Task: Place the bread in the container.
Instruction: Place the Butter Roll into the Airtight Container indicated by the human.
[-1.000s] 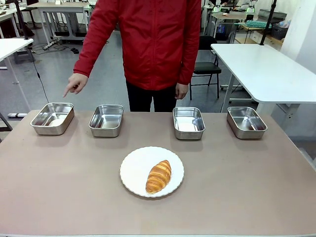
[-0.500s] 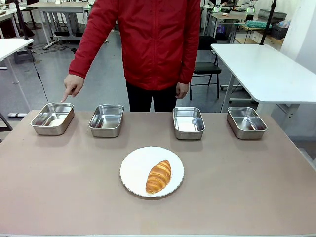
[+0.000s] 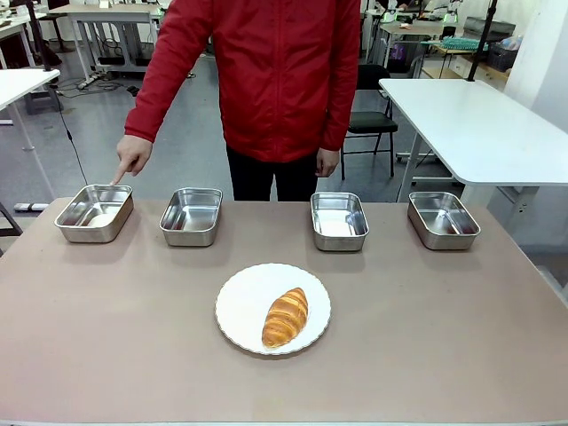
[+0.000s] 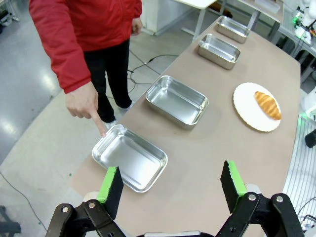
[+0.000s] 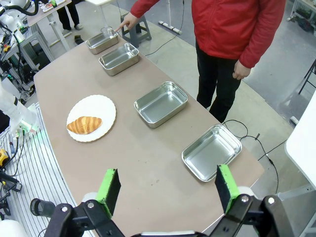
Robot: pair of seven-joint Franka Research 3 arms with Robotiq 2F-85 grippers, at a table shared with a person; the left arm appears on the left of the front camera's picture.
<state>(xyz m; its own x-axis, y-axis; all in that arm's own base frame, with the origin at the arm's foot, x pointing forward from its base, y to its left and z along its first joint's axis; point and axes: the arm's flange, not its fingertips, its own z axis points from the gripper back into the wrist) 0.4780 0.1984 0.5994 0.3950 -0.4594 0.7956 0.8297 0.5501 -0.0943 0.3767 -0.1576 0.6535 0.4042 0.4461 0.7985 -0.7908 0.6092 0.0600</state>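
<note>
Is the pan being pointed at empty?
Empty: the leftmost shallow stainless-steel pan shows bare metal; the golden-brown croissant lies on the round white plate.

Brown table (image 3: 444, 337) carries container (image 3: 89, 232) far left, three like pans (image 3: 189, 236) in row rightward, white plate (image 3: 244, 306) nearer centre.

I see golden-brown bread (image 3: 285, 317) with darker stripes across its crust on a plain white plate (image 3: 244, 306), the far-left container (image 3: 94, 213) and three other pans (image 3: 339, 220) shiny silver, a dull taupe counter (image 3: 426, 337), and a person's red jacket (image 3: 275, 80).
</note>
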